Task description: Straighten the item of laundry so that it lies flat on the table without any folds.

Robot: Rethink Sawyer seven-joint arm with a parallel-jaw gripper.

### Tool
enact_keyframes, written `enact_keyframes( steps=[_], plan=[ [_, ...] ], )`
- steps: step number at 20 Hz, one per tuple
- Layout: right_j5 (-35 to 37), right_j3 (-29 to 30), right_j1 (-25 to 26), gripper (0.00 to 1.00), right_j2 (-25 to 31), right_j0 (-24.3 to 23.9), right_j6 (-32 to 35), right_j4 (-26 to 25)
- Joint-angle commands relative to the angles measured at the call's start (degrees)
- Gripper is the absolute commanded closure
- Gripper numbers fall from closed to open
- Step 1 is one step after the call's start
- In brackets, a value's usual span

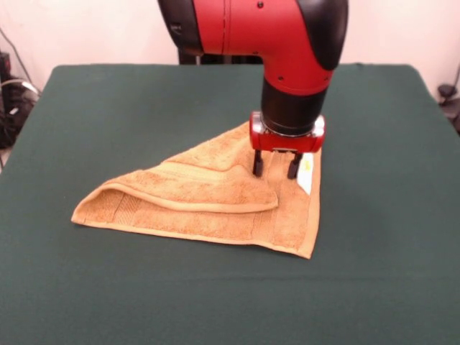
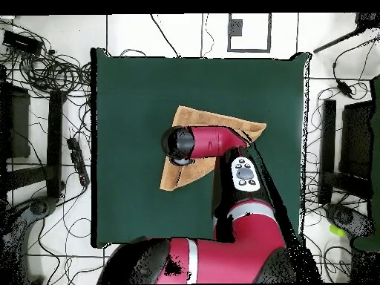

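The item of laundry (image 1: pixel 208 205), an orange-tan towel, lies on the green table (image 1: pixel 108 115) folded over into a rough triangle, with one flap doubled back across its middle. Its white label (image 1: pixel 305 174) shows at the right edge. My gripper (image 1: pixel 275 167) points straight down over the towel's far right part, beside the label. It is open, the two black fingertips (image 1: pixel 257 165) at or just above the cloth with nothing between them. In the overhead view the arm's wrist (image 2: pixel 179 145) covers the gripper and the middle of the towel (image 2: pixel 215 121), which lies near the centre of the table (image 2: pixel 126 104).
Green cloth stretches wide on every side of the towel. Around the table, the floor holds cables (image 2: pixel 44 67) and dark equipment stands (image 2: pixel 349 148). A black cable bundle (image 1: pixel 11 108) sits off the table's left edge.
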Motion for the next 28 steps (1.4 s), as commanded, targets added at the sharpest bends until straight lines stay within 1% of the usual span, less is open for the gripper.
enact_keyframes(
  steps=[1, 2, 4, 7, 8, 13, 16, 22, 26, 28],
  plan=[
    [-3.71, -0.65, 7.27, 0.0, 1.08, 0.11, 4.75, -1.29],
    [-3.89, -0.99, 7.32, 0.0, 1.12, 0.16, 4.11, -1.79],
    [-1.78, -1.38, 7.56, 0.0, 0.78, 0.38, 4.73, -1.01],
    [-2.65, -1.11, 7.48, 0.0, 0.9, 0.25, 4.46, -1.36],
    [-2.93, -1.02, 7.45, 1.0, 0.94, 0.2, 4.37, -1.48],
    [-3.08, -0.36, 7.14, 1.0, 0.76, 0.08, 4.8, -1.3],
    [-2.98, -0.68, 6.99, 1.0, 0.16, 0.28, 4.36, -2.09],
    [-1.24, -1.16, 6.96, 1.0, -0.57, 0.6, 4.14, -2.29],
    [1.49, -2.1, 6.8, 1.0, -1.39, 0.95, 3.66, -2.45],
    [0.93, -1.34, 6.34, 1.0, -1.49, 0.53, 3.21, -2.76]
  ],
)
